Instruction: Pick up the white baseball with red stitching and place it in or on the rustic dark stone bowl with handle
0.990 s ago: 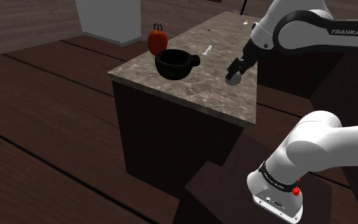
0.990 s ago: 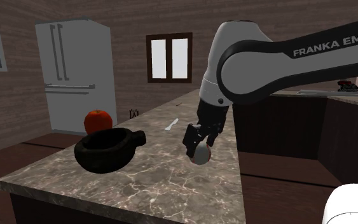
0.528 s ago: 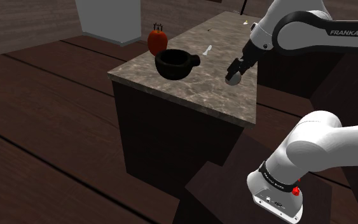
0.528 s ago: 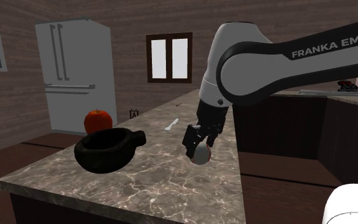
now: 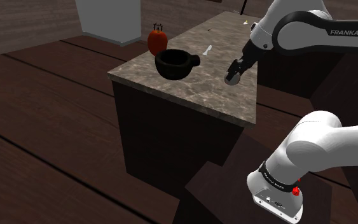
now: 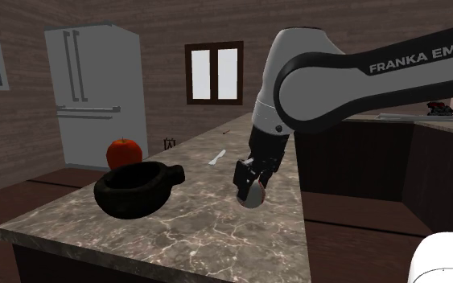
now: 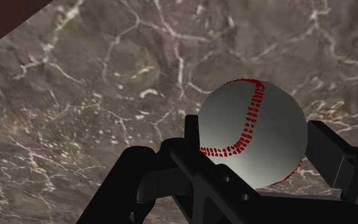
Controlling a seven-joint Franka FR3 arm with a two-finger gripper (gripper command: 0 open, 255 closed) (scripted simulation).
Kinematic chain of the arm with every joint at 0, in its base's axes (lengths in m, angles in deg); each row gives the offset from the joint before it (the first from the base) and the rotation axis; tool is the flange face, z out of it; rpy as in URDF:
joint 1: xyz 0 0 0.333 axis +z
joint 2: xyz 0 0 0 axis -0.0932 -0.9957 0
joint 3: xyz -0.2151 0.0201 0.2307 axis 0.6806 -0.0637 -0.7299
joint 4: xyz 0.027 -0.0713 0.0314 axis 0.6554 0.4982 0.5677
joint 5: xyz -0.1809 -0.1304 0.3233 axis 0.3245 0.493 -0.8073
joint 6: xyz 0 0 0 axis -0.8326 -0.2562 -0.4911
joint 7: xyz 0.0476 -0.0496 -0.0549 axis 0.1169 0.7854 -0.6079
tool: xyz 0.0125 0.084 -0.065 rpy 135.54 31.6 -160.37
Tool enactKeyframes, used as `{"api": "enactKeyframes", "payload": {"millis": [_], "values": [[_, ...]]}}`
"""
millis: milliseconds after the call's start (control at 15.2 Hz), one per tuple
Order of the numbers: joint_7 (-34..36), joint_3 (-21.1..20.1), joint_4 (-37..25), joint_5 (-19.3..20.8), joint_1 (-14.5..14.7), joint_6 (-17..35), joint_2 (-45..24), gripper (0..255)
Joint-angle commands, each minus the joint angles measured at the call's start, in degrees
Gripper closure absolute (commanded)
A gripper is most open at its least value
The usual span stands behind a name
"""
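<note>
The white baseball with red stitching (image 7: 254, 133) sits between my black fingers, which clasp it from both sides. It rests low at the marble counter (image 5: 190, 89), near the edge closest to the stand, and whether it touches the top I cannot tell. In the second exterior view my gripper (image 6: 249, 185) points down over the baseball (image 6: 253, 195). In the shoulder view the gripper (image 5: 234, 73) holds the baseball (image 5: 233, 78) to the right of the bowl. The dark stone bowl with handle (image 5: 171, 69) stands empty near the counter's corner, its wall (image 6: 128, 201) well apart from the ball.
A red round fruit (image 5: 157, 42) stands just behind the bowl. A small white utensil (image 6: 217, 156) lies farther along the counter. A white fridge (image 6: 96, 88) stands against the back wall. The counter drops off to dark wooden floor (image 5: 44, 127) on the shoulder view's left.
The fingers stood wide around the baseball before and have now closed onto it. The arm and the ball have hardly moved.
</note>
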Motion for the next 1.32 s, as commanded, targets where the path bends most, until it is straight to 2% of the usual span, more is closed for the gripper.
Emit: {"api": "enactKeyframes", "payload": {"millis": [0,1254], "values": [[0.00,0.01,0.03,0.00,0.00,-0.02,-0.02,255],[-0.80,-1.52,-14.84,-1.90,1.08,-12.76,-2.11,255]]}}
